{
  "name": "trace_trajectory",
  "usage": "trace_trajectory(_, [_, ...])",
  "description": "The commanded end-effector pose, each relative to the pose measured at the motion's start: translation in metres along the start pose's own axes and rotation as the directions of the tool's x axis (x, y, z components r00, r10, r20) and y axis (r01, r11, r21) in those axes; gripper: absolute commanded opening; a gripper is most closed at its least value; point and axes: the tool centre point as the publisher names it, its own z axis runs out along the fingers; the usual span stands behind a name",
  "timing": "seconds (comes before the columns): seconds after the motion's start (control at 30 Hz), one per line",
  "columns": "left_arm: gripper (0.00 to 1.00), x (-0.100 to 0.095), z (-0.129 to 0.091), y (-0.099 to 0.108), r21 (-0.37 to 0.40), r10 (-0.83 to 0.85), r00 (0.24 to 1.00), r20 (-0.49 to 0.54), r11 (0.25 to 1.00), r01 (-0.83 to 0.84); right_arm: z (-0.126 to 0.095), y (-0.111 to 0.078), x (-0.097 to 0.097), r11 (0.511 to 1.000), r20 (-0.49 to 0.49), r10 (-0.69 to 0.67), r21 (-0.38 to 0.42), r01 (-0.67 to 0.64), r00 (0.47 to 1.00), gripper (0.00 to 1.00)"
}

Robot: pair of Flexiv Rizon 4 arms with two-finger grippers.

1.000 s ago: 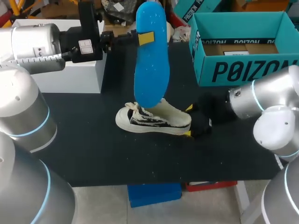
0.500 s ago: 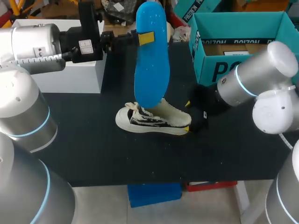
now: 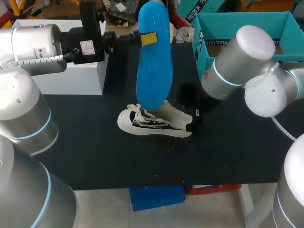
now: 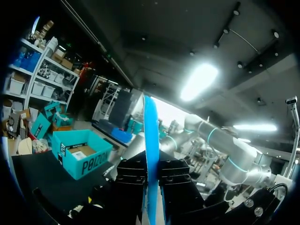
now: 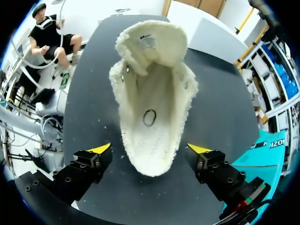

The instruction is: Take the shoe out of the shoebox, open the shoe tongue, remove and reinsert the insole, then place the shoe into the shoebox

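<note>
A cream-and-black shoe (image 3: 156, 124) stands on its sole on the black table. The blue insole (image 3: 153, 61) hangs upright over it, lower end just above the shoe's opening. My left gripper (image 3: 140, 39) is shut on the insole's upper part. From the left wrist the insole (image 4: 151, 136) shows edge-on between the black fingers (image 4: 129, 187). My right gripper (image 3: 192, 120) stands open at the heel. From the right wrist I look into the fleecy shoe (image 5: 152, 103), whose heel sits between that gripper's (image 5: 150, 149) spread yellow tips without touching them. The teal shoebox (image 3: 247, 71) stands open at the back right.
A white box (image 3: 71, 76) stands at the back left of the table, under my left arm. The shoebox (image 4: 82, 159) also shows past the left gripper. My right arm's elbow (image 3: 237, 61) hangs in front of the shoebox's front wall.
My right arm has swung up and leftward, its elbow now in front of the shoebox, and its open gripper has edged closer to the shoe's heel. Left arm and insole have not moved.
</note>
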Motion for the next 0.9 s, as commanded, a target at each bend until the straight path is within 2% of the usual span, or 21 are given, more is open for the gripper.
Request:
trace_trajectory(0.03, [0.00, 0.001, 0.000, 0.000, -0.003, -0.001, 1.000, 0.003, 1.000, 0.001, 0.004, 0.006, -0.001, 0.931, -0.005, 0.005, 0.366, -0.003, 1.000, 1.00])
trace_trajectory(0.5, [0.00, 0.001, 0.000, 0.000, -0.003, -0.001, 1.000, 0.003, 1.000, 0.001, 0.014, 0.009, -0.004, 0.919, -0.047, 0.017, 0.393, 0.003, 0.999, 1.00])
trace_trajectory(0.9, [0.00, 0.001, 0.000, 0.000, -0.003, -0.001, 1.000, 0.003, 1.000, 0.001, 0.018, 0.008, -0.006, 0.929, -0.061, 0.026, 0.371, -0.002, 0.998, 1.00])
